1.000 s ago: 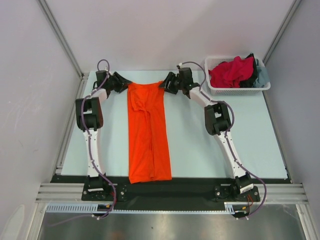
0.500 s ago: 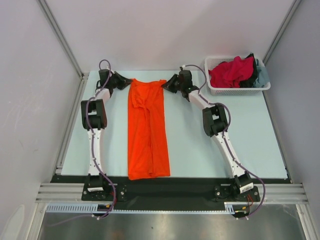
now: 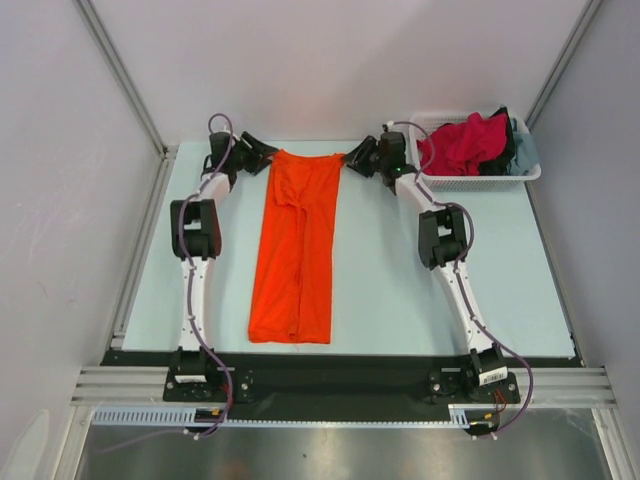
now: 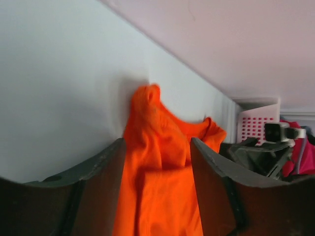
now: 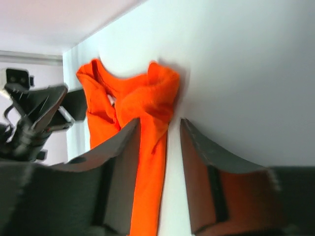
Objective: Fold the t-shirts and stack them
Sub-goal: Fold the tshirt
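At the near edge of the pale blue-green flat table [image 3: 400, 290] lies one end of a bright orange soft cloth t-shirt [image 3: 297, 250]. It is folded lengthwise into a long narrow strip that runs away between the two white arms toward the far edge. At that far end each corner has an open black two-finger tool beside it. The left tool [image 3: 268, 158] is open at the far left corner; in its wrist view orange cloth fills the space between its dark fingers [image 4: 98, 187] and bunches up just beyond them. The right tool [image 3: 350, 161] is open at the far right corner, with the orange t-shirt loose between its fingers [image 5: 120, 167] and crumpled past their tips. Farther right, at the table's far corner, a white mesh plastic rectangular basket [image 3: 470, 182] holds a heaped crimson-pink t-shirt [image 3: 460, 142]. A black t-shirt [image 3: 508, 138] and a grey-blue t-shirt [image 3: 525, 155] lie at the basket's right end.
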{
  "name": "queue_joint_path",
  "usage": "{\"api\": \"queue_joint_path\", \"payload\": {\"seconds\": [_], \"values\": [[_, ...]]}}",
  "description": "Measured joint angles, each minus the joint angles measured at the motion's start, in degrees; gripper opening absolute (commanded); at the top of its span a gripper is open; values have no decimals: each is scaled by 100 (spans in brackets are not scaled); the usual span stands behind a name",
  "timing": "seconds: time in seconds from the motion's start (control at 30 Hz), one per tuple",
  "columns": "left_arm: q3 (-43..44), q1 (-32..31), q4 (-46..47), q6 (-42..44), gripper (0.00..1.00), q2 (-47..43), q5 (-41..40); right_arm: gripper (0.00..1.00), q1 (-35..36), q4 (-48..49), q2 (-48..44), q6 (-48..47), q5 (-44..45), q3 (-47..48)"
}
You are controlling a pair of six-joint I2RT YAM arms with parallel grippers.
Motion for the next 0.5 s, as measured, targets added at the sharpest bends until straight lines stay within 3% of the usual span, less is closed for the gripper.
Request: {"api": "queue_joint_path", "payload": {"seconds": [0.13, 0.3, 0.5], "values": [[-844, 52, -970, 798, 63, -1005, -280, 67, -170, -337, -105, -348, -247, 109], [-1963, 328, -2192, 1912, 59, -2658, -848, 73, -332, -1582, -726, -1056, -372, -227], [-5106, 330, -2684, 2520, 58, -5740, -1401, 76, -310, -2699, -2756, -1759, -369, -2743]]}}
